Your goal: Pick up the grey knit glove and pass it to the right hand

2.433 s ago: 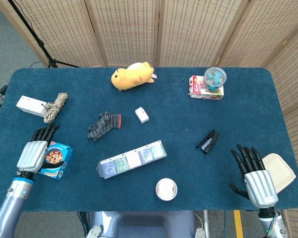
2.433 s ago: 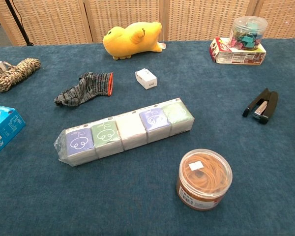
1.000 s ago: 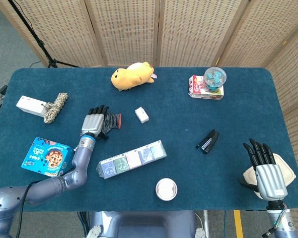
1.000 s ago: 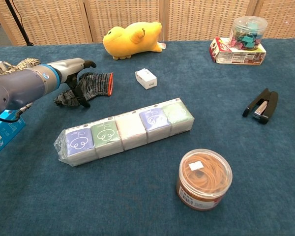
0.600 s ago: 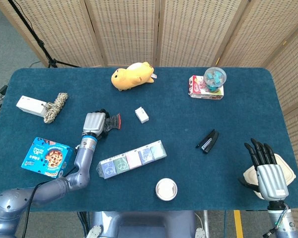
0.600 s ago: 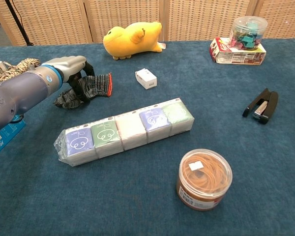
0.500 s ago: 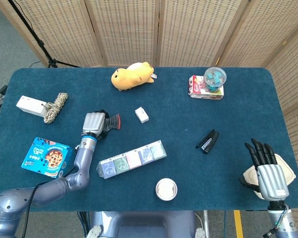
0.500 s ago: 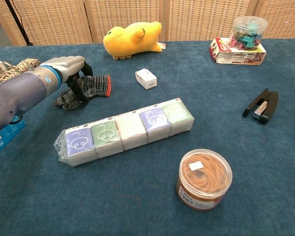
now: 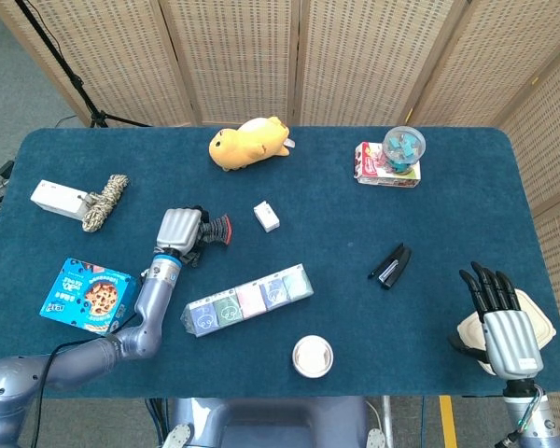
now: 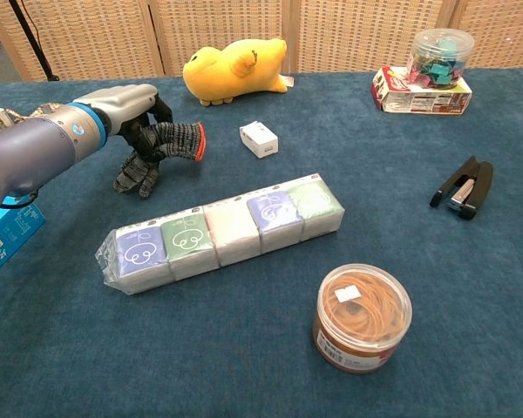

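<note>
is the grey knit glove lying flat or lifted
Lifted: the left hand grips the grey knit glove near its cuff, and its fingers dangle.

between the left hand [image 9: 179,230] and the right hand [image 9: 506,329] the tabletop [image 9: 448,201] lies mostly bare past the small white box [image 9: 267,217]. the long tissue pack [image 9: 248,300] and round tub [image 9: 312,356] block the nearer route, and the black stapler [image 9: 390,266] sits midway toward the right.

Blue-carpeted table [image 9: 467,187] w/ woven wicker screens [image 9: 261,56] behind, grey floor [image 9: 19,93] at left.
</note>
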{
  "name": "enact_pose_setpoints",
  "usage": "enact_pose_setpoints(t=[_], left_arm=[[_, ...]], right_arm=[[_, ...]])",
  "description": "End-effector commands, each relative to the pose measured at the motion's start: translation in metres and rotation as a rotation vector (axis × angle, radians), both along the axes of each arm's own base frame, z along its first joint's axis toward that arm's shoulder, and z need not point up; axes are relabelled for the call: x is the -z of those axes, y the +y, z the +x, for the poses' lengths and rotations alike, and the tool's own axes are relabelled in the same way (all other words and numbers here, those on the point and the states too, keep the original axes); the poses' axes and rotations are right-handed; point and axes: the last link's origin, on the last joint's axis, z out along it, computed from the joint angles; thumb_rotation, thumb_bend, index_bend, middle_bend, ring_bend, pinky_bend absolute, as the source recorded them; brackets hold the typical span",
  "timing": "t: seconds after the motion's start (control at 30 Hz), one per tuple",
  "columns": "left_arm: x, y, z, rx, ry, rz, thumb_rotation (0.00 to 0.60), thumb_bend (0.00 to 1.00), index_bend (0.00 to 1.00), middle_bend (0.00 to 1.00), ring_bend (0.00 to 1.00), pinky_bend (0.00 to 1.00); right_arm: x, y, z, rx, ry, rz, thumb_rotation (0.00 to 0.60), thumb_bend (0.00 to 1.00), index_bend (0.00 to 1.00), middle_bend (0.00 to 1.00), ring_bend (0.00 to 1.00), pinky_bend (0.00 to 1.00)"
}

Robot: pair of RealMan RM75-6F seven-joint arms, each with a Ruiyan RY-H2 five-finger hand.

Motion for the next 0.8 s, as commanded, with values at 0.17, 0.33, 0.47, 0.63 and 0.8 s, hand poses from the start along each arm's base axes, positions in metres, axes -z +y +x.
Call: enact_pose_setpoints(t=[0.17, 0.33, 0.47, 0.63, 0.8], left_arm=[[-0.033, -0.015, 0.026, 0.107, -0.063, -0.235, 0.600, 0.37, 0.58, 0.41, 0.43, 0.49], [-0.059, -0.030, 0.047, 0.160, -0.077, -0.404, 0.600, 0.41, 0.58, 0.41, 0.43, 0.49], [-0.077, -0.042, 0.064, 0.183, -0.095, -0.496, 0.600, 0.42, 0.58, 0.41, 0.42, 0.49], [-0.087, -0.050, 0.086, 0.247, -0.069, -0.543, 0.600, 0.43, 0.58, 0.41, 0.42, 0.49], [-0.085, -0.052, 0.115, 0.272, -0.076, -0.607, 0.600, 0.42, 0.58, 0.41, 0.42, 0.50]], right_arm=[[0.002, 0.002, 0.001, 0.005, 0.011, 0.015, 0.600, 0.00, 0.00, 0.00, 0.00, 0.00], [0.006, 0.004, 0.003, -0.002, 0.024, 0.024, 0.600, 0.00, 0.00, 0.00, 0.00, 0.00], [0.013, 0.006, 0.006, -0.052, 0.064, 0.054, 0.600, 0.00, 0.00, 0.00, 0.00, 0.00], [0.021, 0.006, 0.009, -0.183, 0.120, 0.121, 0.600, 0.00, 0.02, 0.00, 0.00, 0.00], [0.025, 0.001, 0.019, -0.383, 0.181, 0.174, 0.600, 0.00, 0.05, 0.00, 0.00, 0.00]])
